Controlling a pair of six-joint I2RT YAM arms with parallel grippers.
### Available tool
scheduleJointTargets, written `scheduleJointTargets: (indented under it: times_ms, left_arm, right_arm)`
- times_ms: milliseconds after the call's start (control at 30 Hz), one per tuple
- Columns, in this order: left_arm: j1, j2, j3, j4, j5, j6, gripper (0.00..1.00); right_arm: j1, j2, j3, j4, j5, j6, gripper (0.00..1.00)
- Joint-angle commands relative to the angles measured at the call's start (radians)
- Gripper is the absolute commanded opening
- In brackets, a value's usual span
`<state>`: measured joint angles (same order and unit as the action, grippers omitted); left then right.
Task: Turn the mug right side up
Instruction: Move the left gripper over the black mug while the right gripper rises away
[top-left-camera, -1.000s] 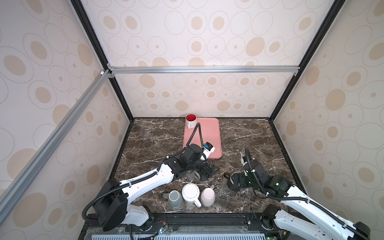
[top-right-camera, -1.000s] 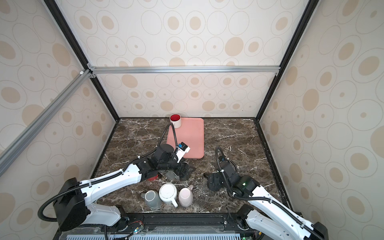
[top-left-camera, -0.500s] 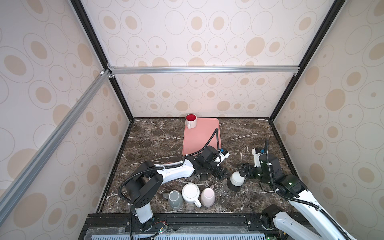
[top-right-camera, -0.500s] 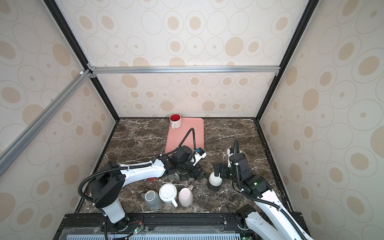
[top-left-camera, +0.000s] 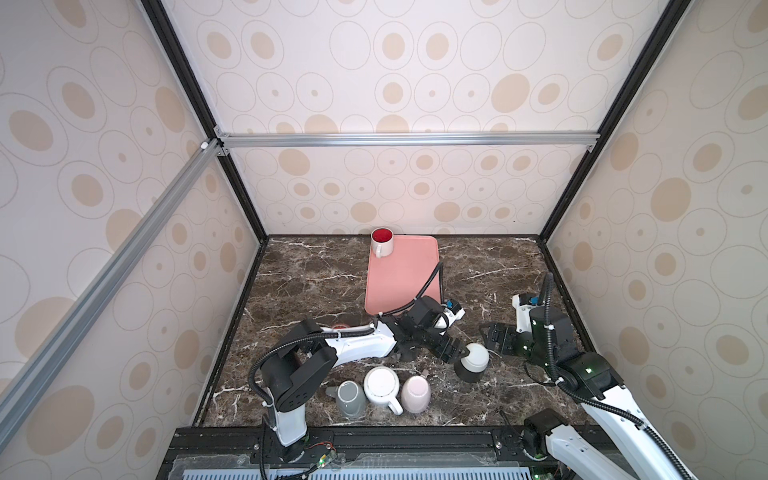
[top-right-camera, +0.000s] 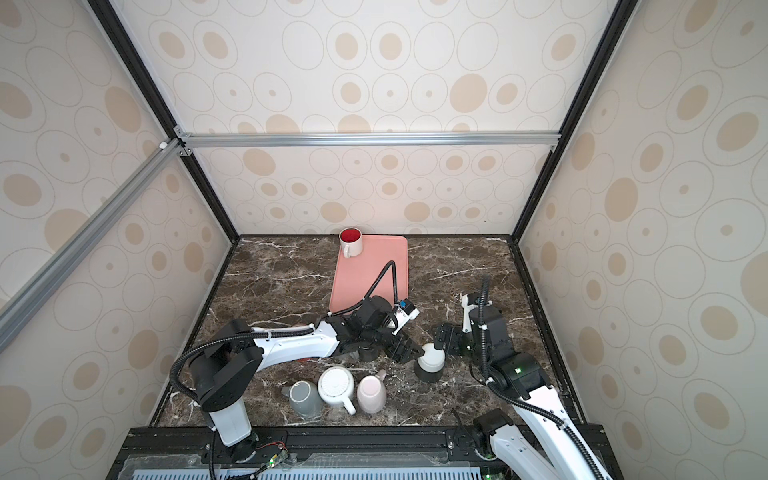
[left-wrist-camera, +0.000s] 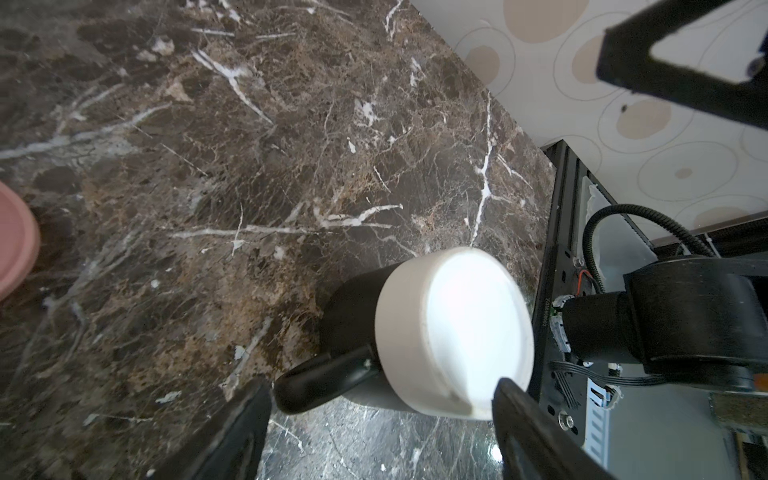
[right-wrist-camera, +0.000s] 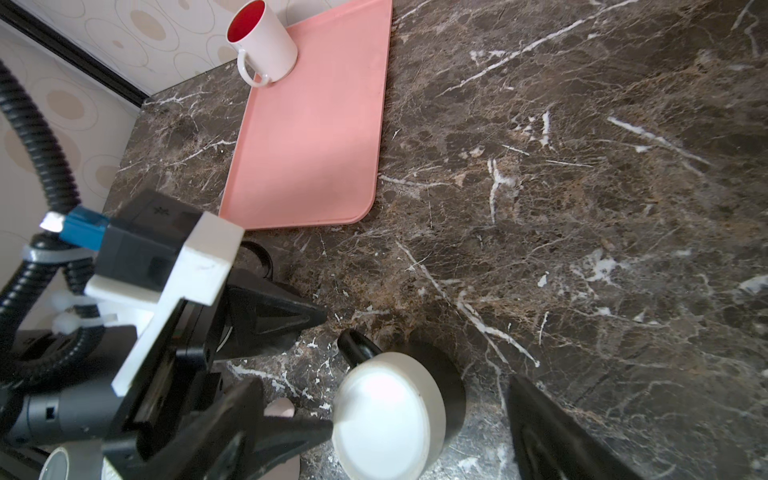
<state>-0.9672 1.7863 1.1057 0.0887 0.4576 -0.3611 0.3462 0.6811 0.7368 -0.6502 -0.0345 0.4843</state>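
The mug (top-left-camera: 471, 365) is black with a white base and stands upside down on the marble, right of centre in both top views. My left gripper (top-left-camera: 454, 353) reaches it from the left and is open. In the left wrist view the mug's base (left-wrist-camera: 453, 332) and black handle (left-wrist-camera: 324, 380) lie between that gripper's (left-wrist-camera: 380, 428) spread fingers. In the right wrist view one left fingertip (right-wrist-camera: 328, 424) touches the white base. My right gripper (top-left-camera: 495, 338) is open just right of the mug, and the mug (right-wrist-camera: 386, 419) sits lower than its wide jaws.
A white mug with a red inside (top-left-camera: 382, 243) stands upright on the far corner of the pink tray (top-left-camera: 403, 286). A grey mug (top-left-camera: 349, 397), a white mug (top-left-camera: 380, 386) and a pink mug (top-left-camera: 415, 392) stand upside down along the front edge, close to the left arm.
The left arm has stretched rightward to the black mug and its jaws have narrowed a little. The right arm has risen and moved a little to the right, uncovering the mug.
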Motion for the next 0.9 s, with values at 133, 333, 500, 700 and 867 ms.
scheduleJointTargets:
  times_ms: [133, 333, 500, 700, 867]
  left_arm:
    - [-0.058, -0.013, 0.057, -0.059, -0.059, 0.058, 0.82]
    - [-0.096, -0.023, 0.066, -0.04, 0.035, 0.022, 0.77]
    - [-0.109, -0.029, 0.051, -0.004, 0.139, -0.036, 0.69]
    - [-0.108, -0.087, 0.056, -0.105, 0.022, 0.054, 0.66]
    - [-0.107, -0.079, 0.121, -0.321, -0.188, 0.317, 0.71]
  right_arm:
    - [-0.043, -0.022, 0.026, -0.006, -0.021, -0.013, 0.94]
    - [-0.062, -0.015, 0.026, -0.013, -0.019, -0.022, 0.94]
    - [-0.097, -0.006, 0.014, 0.003, -0.032, -0.021, 0.94]
    - [-0.108, 0.003, 0.004, 0.02, -0.049, -0.022, 0.94]
    - [-0.11, 0.016, -0.007, 0.038, -0.08, -0.013, 0.94]
